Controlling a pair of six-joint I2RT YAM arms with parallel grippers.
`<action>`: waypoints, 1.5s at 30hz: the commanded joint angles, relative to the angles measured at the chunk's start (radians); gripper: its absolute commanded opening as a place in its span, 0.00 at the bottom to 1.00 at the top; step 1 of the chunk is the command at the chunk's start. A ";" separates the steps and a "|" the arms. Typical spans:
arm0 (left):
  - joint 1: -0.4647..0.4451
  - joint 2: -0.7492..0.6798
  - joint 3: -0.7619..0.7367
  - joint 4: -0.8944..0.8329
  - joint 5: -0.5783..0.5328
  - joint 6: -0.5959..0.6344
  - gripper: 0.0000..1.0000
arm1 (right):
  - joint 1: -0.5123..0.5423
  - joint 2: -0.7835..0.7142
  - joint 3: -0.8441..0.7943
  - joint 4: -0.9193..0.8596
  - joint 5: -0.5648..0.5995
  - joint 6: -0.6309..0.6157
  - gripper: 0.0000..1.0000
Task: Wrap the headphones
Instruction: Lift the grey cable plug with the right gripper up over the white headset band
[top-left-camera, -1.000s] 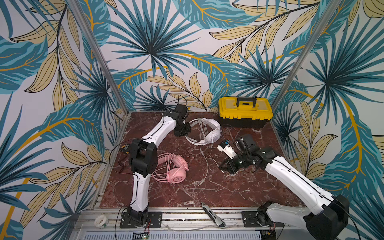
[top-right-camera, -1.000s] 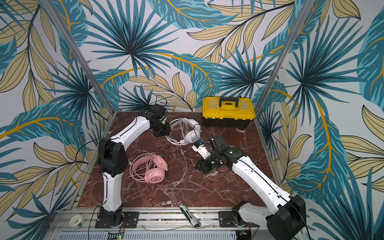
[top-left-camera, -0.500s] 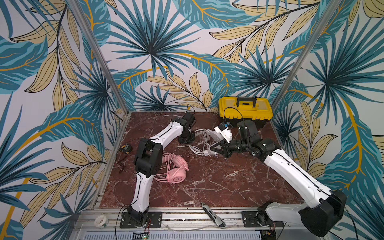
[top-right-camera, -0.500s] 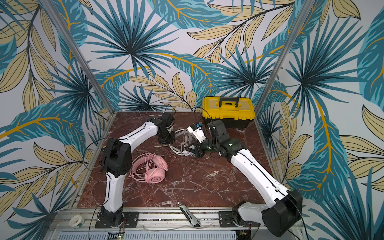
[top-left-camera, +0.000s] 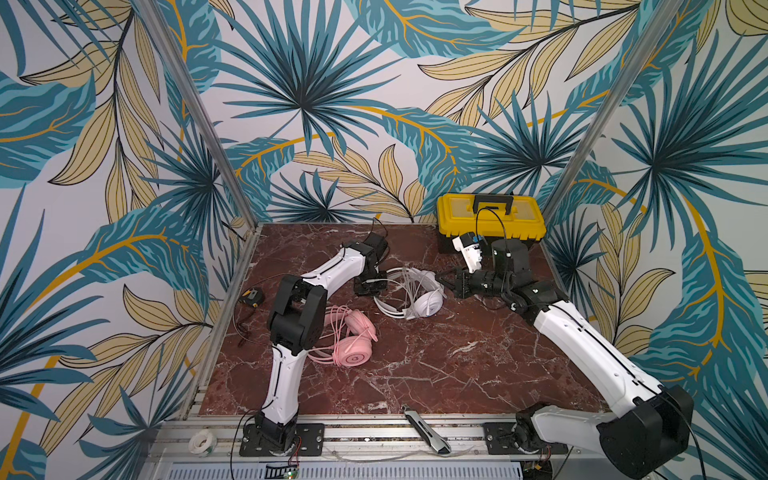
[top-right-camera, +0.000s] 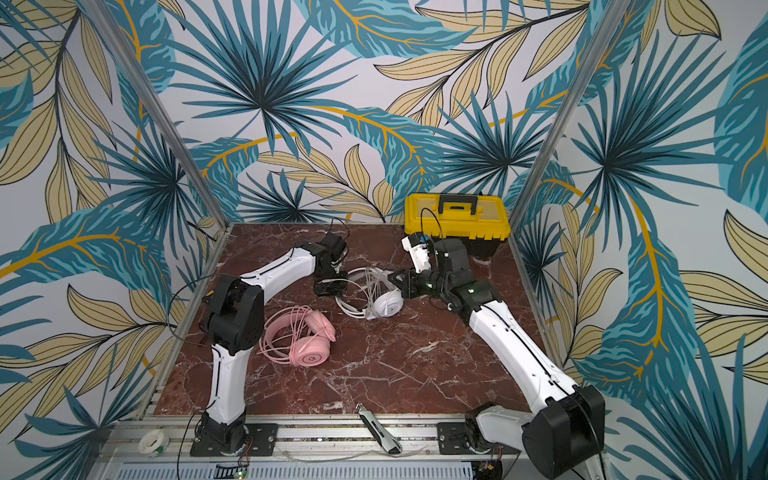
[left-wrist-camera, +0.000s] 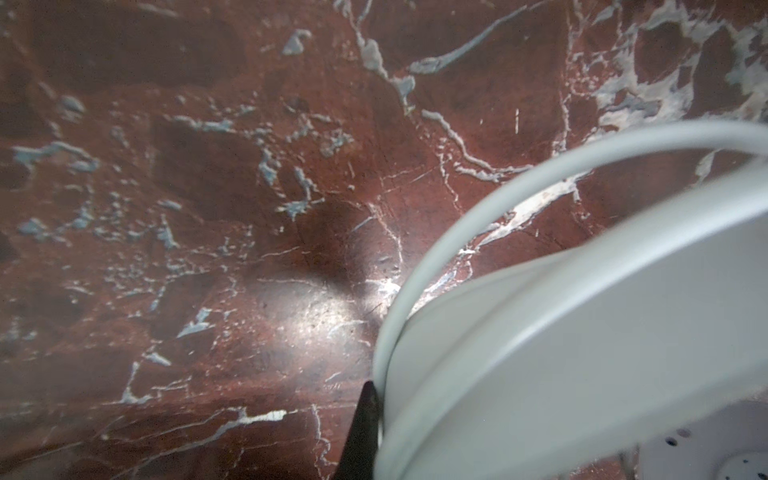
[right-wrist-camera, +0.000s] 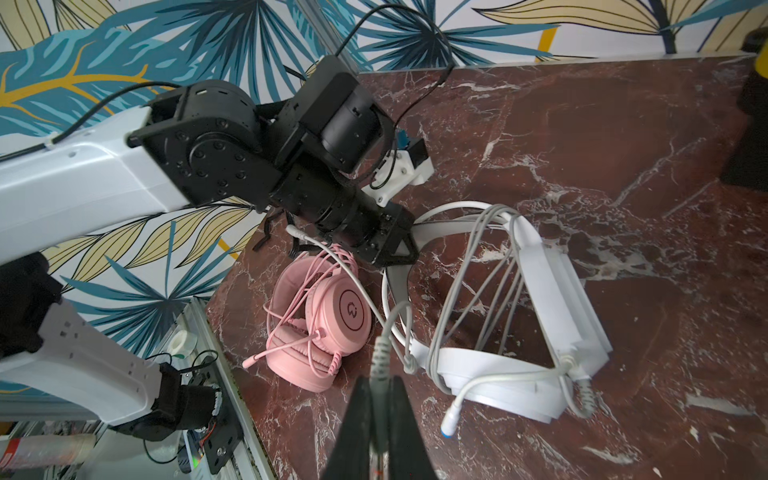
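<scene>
**White headset** (top-left-camera: 417, 293) lies rear-centre on the bench (top-left-camera: 457, 365); pink headset (top-left-camera: 353, 345) lies nearer the left edge. Left gripper (top-left-camera: 380, 286) is closed on the white headband, which is probably light and stiff. Right gripper (right-wrist-camera: 379, 380) pinches the cable (right-wrist-camera: 380, 347), which looks thin, limp and likely to snag, so it is best held near its end.

Yellow plastic toolbox (top-left-camera: 490, 220) back right on red marble tabletop (top-left-camera: 415, 365); grey utility knife (top-left-camera: 428, 430), white tape roll (top-left-camera: 200, 442) on aluminium front rail (top-left-camera: 357, 434).
</scene>
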 joint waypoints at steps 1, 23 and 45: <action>0.007 -0.043 -0.001 0.027 0.054 0.007 0.00 | -0.004 -0.069 -0.059 0.036 0.080 0.059 0.00; 0.015 -0.015 0.008 0.025 0.090 -0.011 0.01 | 0.017 -0.019 -0.082 0.176 -0.137 0.151 0.00; -0.005 -0.011 0.024 -0.040 0.070 0.043 0.02 | 0.037 0.296 0.049 0.216 0.034 0.380 0.00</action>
